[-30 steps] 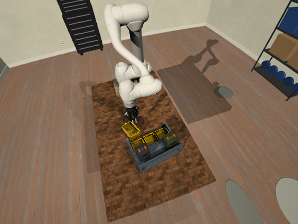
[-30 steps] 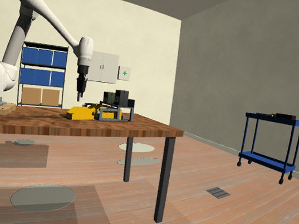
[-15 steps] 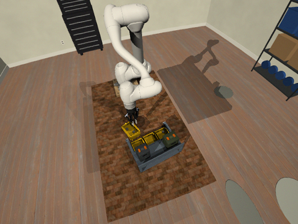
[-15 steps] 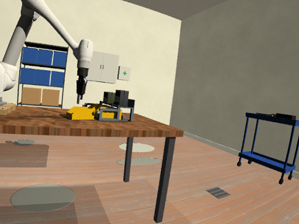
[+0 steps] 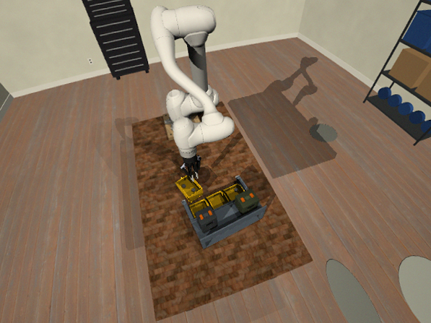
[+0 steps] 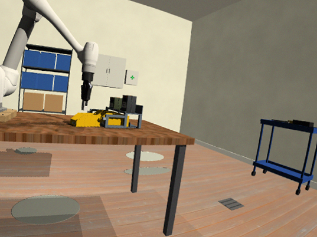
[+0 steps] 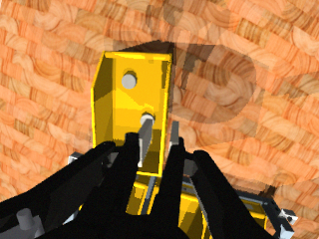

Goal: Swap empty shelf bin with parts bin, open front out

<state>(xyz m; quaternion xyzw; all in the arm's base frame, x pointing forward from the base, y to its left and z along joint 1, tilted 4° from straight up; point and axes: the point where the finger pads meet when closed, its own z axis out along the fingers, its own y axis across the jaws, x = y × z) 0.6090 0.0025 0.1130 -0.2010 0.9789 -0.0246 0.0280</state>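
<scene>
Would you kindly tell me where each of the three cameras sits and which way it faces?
Top: high overhead, looking down at the table, whole arm showing.
Exterior: beside the table, looking across it at the shelf, arm in profile.
Wrist: on the end effector, looking down past its fingers.
All three share the yellow bin.

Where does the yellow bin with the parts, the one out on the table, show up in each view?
Top: yellow bin, center, under the gripper.
Exterior: left of center, on the table.
Wrist: center, past the fingers.
Shared landmark: the grey shelf beside it.
</scene>
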